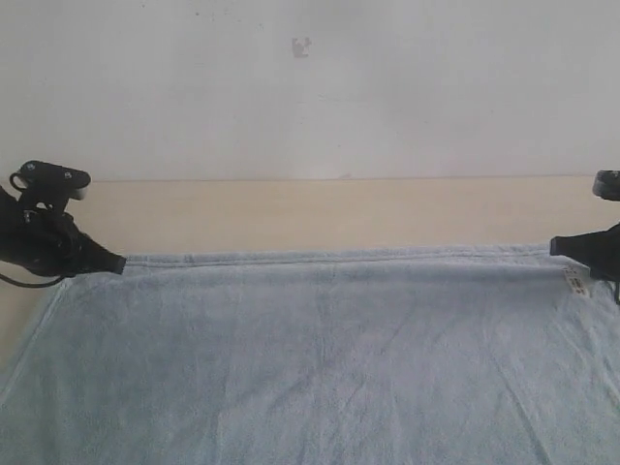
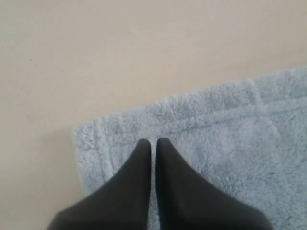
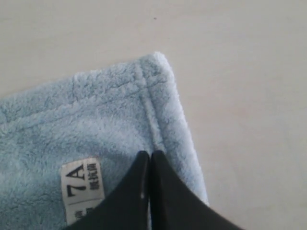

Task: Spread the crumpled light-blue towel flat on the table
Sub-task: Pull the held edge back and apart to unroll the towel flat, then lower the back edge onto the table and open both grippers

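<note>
Pale-blue fleece towel flat on beige table, filling lower frame, stitched hem, white tag printed "7A", left gripper and right gripper closed above its upper corners

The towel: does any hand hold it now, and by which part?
Neither does, it seems. The left hand is shut above one far corner of the towel, the right hand above the other, beside the white tag.

Beige table – pale-blue towel spread flat on it.
</note>
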